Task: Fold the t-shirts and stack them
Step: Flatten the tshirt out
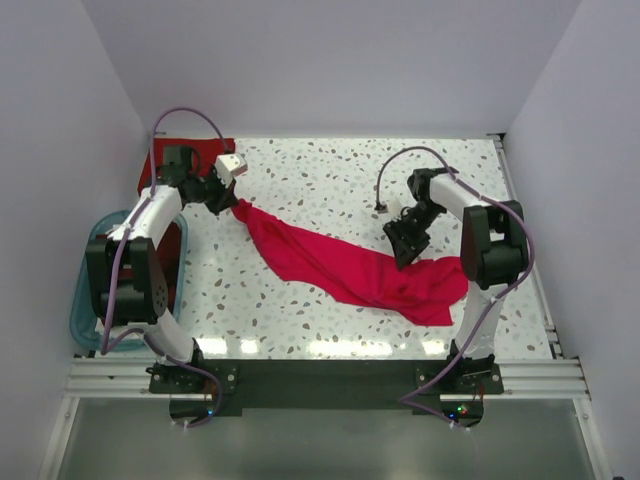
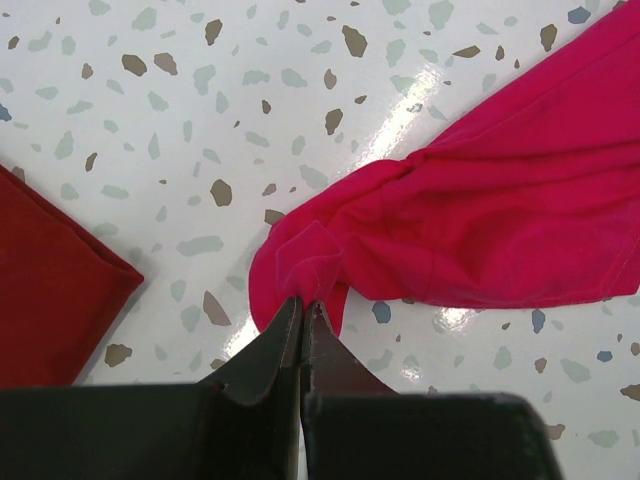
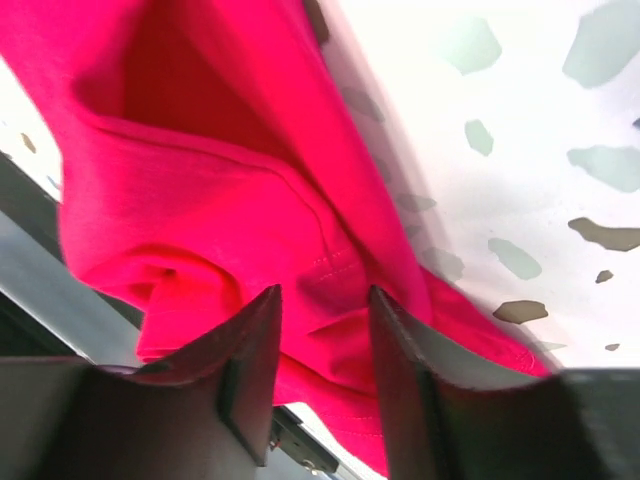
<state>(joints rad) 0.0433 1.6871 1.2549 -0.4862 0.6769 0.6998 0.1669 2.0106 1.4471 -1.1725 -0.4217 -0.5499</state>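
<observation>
Clamped shut on a corner of the crimson t-shirt (image 1: 350,270) with left gripper (image 2: 303,305), far-left. Stretched diagonally toward near-right table (image 1: 330,180) edge. Right gripper (image 3: 322,300) half open over bunched hem, nothing clamped. Open room far-centre. Folded dark red t-shirt (image 1: 195,150) in far-left corner.

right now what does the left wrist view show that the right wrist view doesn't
Only the left wrist view: the left gripper shut on a bunched corner of the bright crimson-pink fabric t-shirt, and a darker red fabric shirt lying apart from it at the left edge. Only the right wrist view: the right gripper, jaws apart, pink cloth showing in the gap. Both: that crimson-pink t-shirt and the speckled white tabletop.
</observation>
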